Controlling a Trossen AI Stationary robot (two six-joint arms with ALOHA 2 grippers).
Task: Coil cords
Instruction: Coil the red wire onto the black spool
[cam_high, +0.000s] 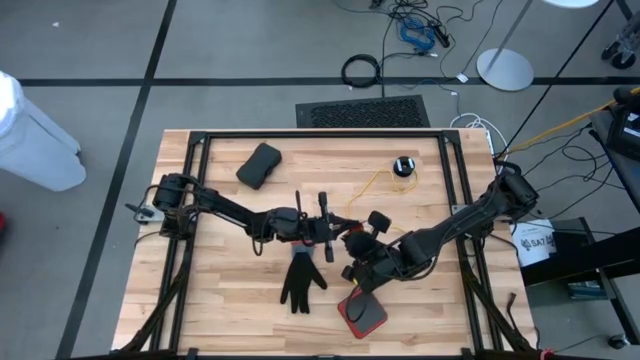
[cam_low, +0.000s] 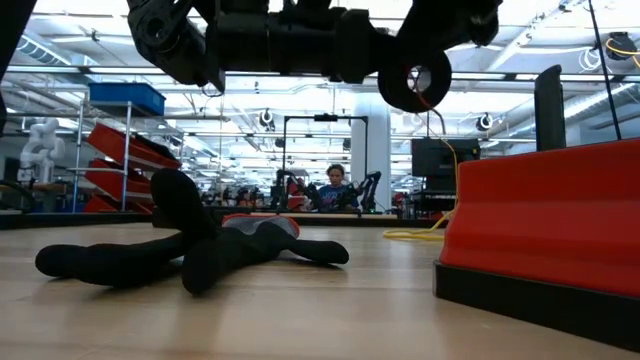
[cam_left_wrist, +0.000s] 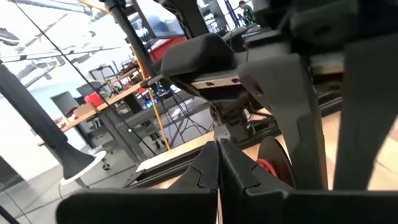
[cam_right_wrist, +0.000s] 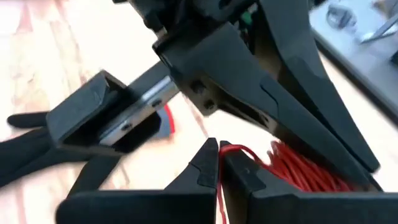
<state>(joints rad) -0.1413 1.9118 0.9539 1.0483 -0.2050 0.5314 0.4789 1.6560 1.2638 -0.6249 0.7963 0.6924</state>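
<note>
From above, both pincers meet mid-surface, the left pincer (cam_high: 327, 222) and right pincer (cam_high: 352, 240) clamped shut, the yellow cord (cam_high: 375, 182) trailing to its puck (cam_high: 403, 166); the right wrist view shows red cord (cam_right_wrist: 298, 168) pinched, which could snag and tangle.

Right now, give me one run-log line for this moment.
left gripper: shut, mid-table | right gripper: shut on red cord, beside left | yellow cord: runs to black puck | black glove: flat

1 yellow cord (cam_high: 372, 183), 1 black puck (cam_high: 403, 166), 1 glove (cam_high: 302, 278), 2 grippers.
</note>
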